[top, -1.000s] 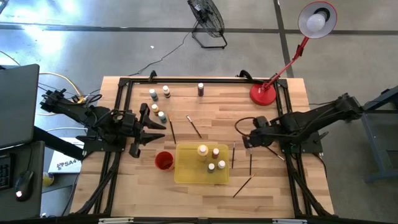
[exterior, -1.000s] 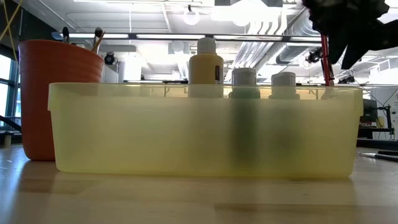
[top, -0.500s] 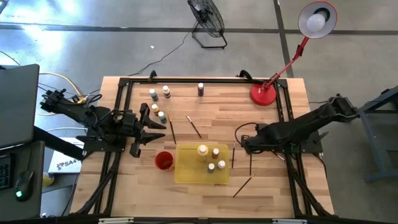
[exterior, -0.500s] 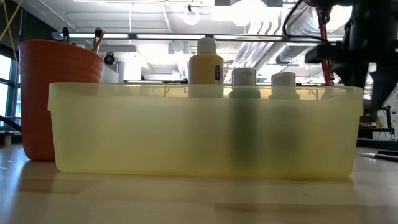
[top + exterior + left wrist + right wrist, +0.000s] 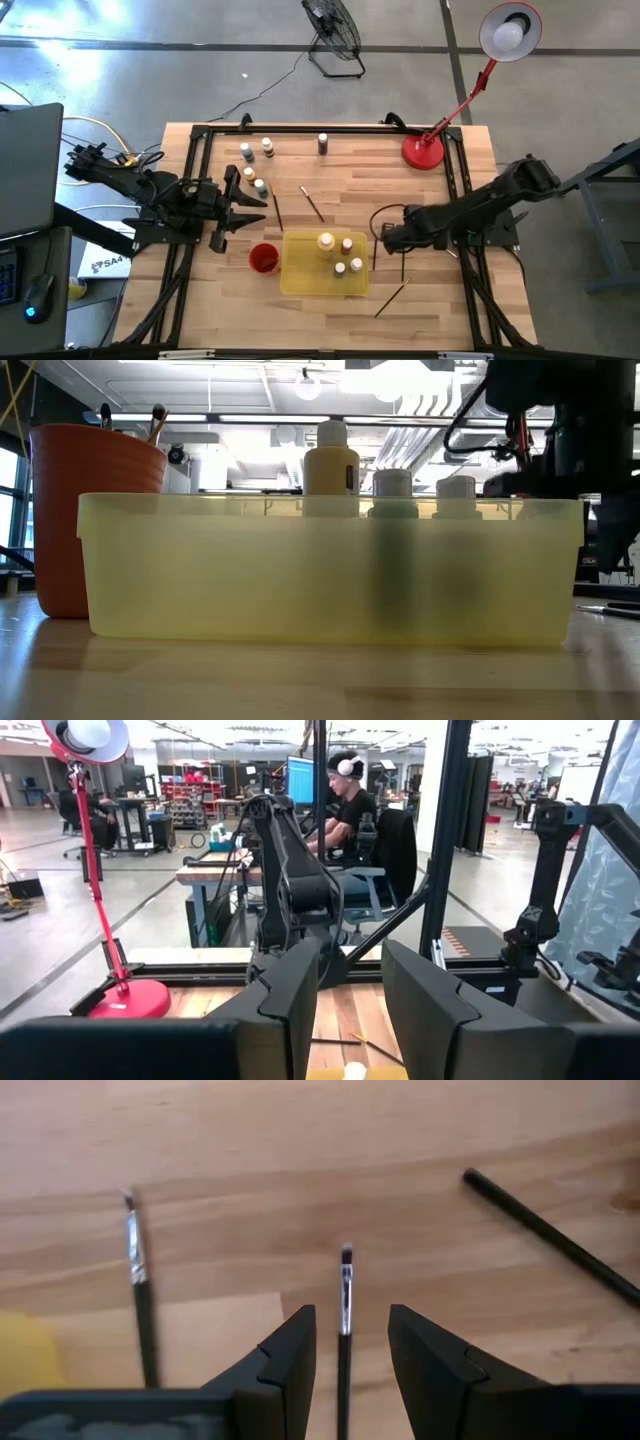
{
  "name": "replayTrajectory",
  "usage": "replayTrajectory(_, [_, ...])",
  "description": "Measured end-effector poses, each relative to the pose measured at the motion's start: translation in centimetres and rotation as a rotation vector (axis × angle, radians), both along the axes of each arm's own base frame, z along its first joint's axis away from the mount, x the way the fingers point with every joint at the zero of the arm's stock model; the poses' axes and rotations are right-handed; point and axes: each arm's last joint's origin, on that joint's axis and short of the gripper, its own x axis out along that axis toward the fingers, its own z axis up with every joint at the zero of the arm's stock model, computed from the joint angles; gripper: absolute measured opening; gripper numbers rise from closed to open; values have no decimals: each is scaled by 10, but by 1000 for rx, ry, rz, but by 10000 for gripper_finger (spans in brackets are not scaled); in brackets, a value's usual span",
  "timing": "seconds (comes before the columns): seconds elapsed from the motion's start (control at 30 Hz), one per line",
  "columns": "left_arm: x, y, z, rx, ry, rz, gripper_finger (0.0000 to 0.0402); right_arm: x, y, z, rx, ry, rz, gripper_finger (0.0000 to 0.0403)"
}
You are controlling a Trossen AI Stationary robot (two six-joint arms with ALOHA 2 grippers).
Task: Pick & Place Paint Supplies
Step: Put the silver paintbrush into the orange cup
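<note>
**Inspector:** Right gripper [image 5: 345, 1342] — position and condition?

**Assistant:** It is low over the wooden table [image 5: 440, 300], just right of the yellow tray [image 5: 300, 280]. The fingers stand apart, with a thin dark paintbrush [image 5: 345, 1305] lying on the wood in the gap between them. They are not touching it; nothing is held.

**Inspector:** Other brushes nearby?

**Assistant:** In the right wrist view, a second brush [image 5: 140, 1295] lies to one side, close to the tray's corner, and a third [image 5: 545, 1230] lies at an angle on the other side. From above, one more brush [image 5: 391, 298] lies slantwise near the table's front, and two [image 5: 312, 203] rest near the middle of the table.

**Inspector:** Left gripper [image 5: 250, 203]?

**Assistant:** Waiting at the table's left side — fingers parted, empty.

**Inspector:** The bottles?

**Assistant:** Four stand upright in the tray: a larger yellowish one [image 5: 326, 243] and three small ones [image 5: 347, 245]. From table level, the yellow bottle [image 5: 331, 458] and two pale caps [image 5: 392, 484] rise above the tray wall. A dark bottle [image 5: 323, 143] stands alone near the far edge, two more [image 5: 267, 148] at the far left, and a short row [image 5: 261, 187] beside the left gripper.

**Inspector:** The cup?

**Assistant:** The red cup [image 5: 263, 258] sits just left of the tray, with brush handles [image 5: 157, 422] poking above its rim.
</note>
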Motion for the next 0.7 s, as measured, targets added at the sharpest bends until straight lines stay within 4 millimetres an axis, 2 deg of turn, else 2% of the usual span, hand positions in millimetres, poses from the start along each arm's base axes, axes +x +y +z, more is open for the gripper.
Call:
replayTrajectory(0.37, [0,0,0,2,0,0,113,14,-2,-23,-19,46,73,119])
replayTrajectory(0.57, [0,0,0,0,0,0,113,7,-14,-33,2,86,67,119])
replayTrajectory(0.7, [0,0,-1,-4,9,-2,113,5,-17,-44,38,27,94,119])
